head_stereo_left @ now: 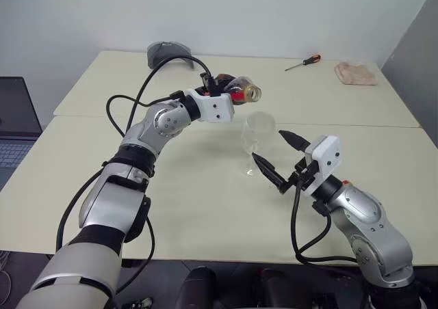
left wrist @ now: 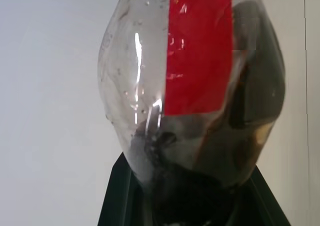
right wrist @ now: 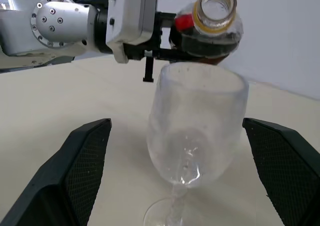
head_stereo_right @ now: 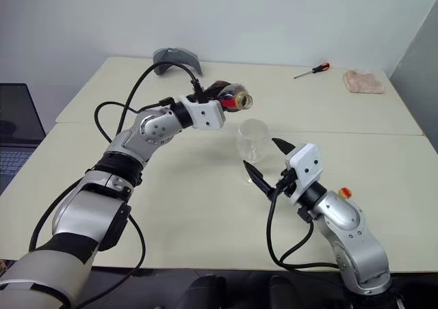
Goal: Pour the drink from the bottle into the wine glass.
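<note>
My left gripper [head_stereo_left: 226,88] is shut on the bottle [head_stereo_left: 243,90], a clear plastic one with a red label strip [left wrist: 199,51]. The bottle lies tipped on its side, its uncapped mouth [right wrist: 216,5] above and just behind the rim of the wine glass [head_stereo_left: 259,134]. The dark drink [right wrist: 207,44] pools along the bottle's low side. The wine glass [right wrist: 196,128] stands upright on the table and looks empty. My right gripper [head_stereo_left: 267,144] is open, one finger on each side of the glass bowl, not touching it.
At the table's far right lie a screwdriver [head_stereo_left: 303,62] and a crumpled cloth [head_stereo_left: 356,73]. A grey object [head_stereo_left: 168,51] sits at the far edge. A laptop [head_stereo_left: 14,124] stands off the table's left side. A seam [head_stereo_left: 356,125] runs across the tabletop.
</note>
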`<state>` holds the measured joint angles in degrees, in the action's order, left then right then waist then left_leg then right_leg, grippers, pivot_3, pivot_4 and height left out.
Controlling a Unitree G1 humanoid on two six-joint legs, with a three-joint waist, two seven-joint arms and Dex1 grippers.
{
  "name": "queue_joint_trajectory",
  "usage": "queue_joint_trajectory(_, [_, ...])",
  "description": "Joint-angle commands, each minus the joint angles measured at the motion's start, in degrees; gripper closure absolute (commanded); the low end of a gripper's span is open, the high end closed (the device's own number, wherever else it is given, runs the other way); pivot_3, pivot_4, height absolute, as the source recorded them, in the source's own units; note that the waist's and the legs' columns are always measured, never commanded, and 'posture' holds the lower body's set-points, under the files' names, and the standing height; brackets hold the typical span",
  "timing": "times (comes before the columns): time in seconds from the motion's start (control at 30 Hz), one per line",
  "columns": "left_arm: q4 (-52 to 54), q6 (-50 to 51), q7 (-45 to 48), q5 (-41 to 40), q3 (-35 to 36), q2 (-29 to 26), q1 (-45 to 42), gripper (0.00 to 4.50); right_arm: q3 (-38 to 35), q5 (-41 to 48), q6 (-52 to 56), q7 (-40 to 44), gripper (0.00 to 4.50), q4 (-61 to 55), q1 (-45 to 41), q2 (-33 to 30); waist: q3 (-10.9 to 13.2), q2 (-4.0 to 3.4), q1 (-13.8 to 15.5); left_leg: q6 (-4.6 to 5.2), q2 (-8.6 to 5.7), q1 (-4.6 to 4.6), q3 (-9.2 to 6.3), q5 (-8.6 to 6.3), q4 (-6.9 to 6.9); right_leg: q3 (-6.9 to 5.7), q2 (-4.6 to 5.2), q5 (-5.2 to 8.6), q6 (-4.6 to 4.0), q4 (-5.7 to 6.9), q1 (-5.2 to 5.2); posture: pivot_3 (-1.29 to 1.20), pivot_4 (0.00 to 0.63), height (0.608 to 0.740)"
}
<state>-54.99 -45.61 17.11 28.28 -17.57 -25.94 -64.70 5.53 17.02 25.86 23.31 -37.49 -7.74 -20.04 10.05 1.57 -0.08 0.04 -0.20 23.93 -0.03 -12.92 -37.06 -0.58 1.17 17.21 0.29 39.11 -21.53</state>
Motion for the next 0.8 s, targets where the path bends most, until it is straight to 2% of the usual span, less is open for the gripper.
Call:
queue_joint_trajectory(0.03, [0.3, -2.5, -1.9, 0.6, -0.2, -0.7, -2.9, 3.73, 0.6, -1.0, -2.1, -0.4, 0.0, -2.1, -0.2, 0.3, 0.0, 0.0, 0.0, 0.0, 0.0, 0.0, 0.0, 0.0, 0.0, 0.0, 0.0, 0.0, 0.0, 0.0, -0.01, 0.0, 0.15, 0.74])
queue_joint_trajectory(0.8, [-4.9, -7.5, -11.6, 9.1, -4.7, -3.9, -7.0, 3.74, 0.3, -0.6, 2.8, -3.6, 0.0, -1.2, -4.0, 1.3, 0.0, 0.0, 0.0, -0.01, 0.0, 0.02, 0.02, 0.0, -0.01, 0.0, 0.0, 0.0, 0.0, 0.03, -0.04, 0.0, 0.15, 0.74])
